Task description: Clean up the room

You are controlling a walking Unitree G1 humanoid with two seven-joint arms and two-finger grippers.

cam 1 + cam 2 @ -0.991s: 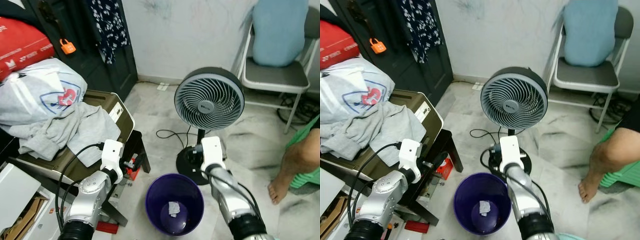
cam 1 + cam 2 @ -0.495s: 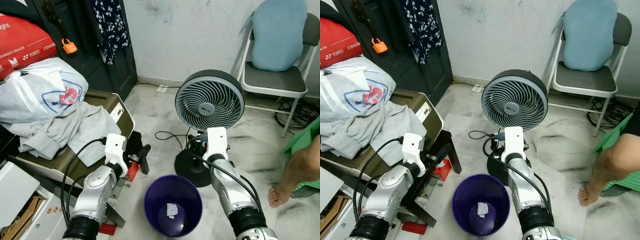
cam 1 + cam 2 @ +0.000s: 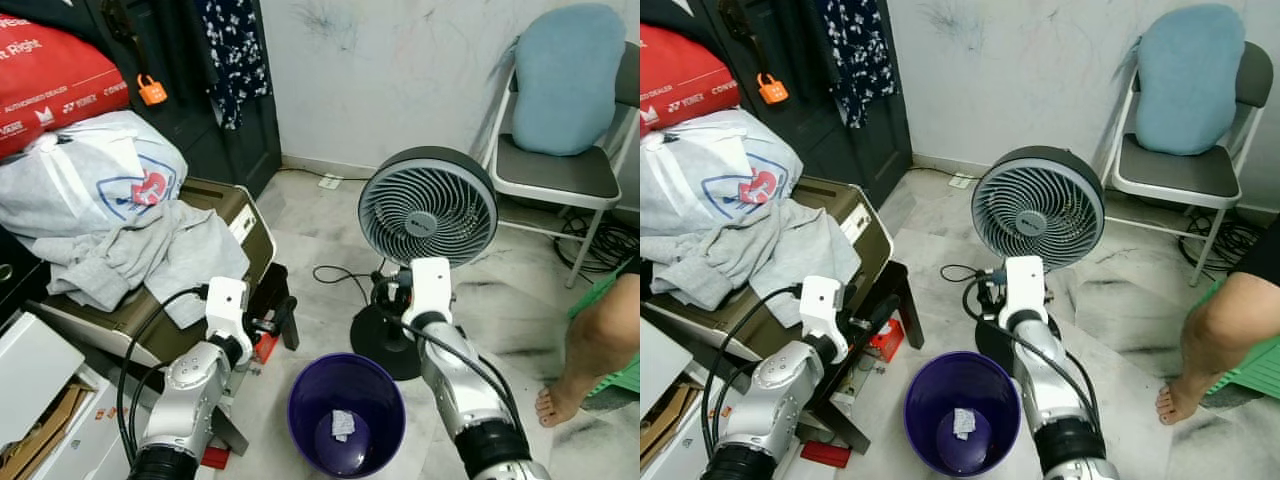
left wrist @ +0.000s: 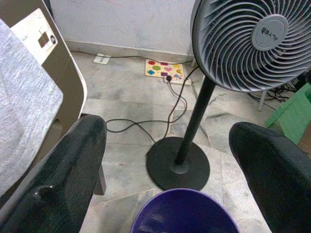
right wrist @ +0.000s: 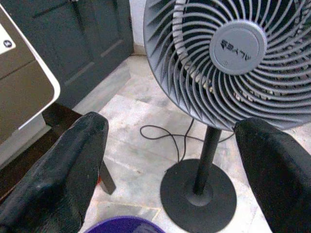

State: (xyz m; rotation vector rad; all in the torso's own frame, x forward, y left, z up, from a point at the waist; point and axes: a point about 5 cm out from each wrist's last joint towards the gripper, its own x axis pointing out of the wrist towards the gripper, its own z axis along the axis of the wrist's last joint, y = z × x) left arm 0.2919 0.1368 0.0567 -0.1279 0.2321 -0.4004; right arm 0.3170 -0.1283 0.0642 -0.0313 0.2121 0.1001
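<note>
A round purple plastic waste bin (image 3: 347, 412) stands upright on the pale marble floor (image 3: 320, 235), its mouth facing up, between the two silver arms and just in front of the round black base of a grey pedestal fan (image 3: 427, 205). At the bottom of the bin lies a small crumpled white scrap of paper (image 3: 342, 425); it is too small to tell which way it points. The left claw (image 4: 170, 160) hovers to the left of the bin with its two black fingers (image 4: 63, 174) spread wide and nothing between them. The right claw (image 5: 170, 160) is held up in front of the fan, its fingers likewise wide apart and empty. To the robot's left, a crumpled grey sweatshirt (image 3: 140, 255) drapes over a brown suitcase (image 3: 235, 215), with a white plastic bag (image 3: 85, 180) piled above it. A person's bare leg and foot (image 3: 585, 365) show at the right, near a folding chair with a blue cushion (image 3: 565, 85).
</note>
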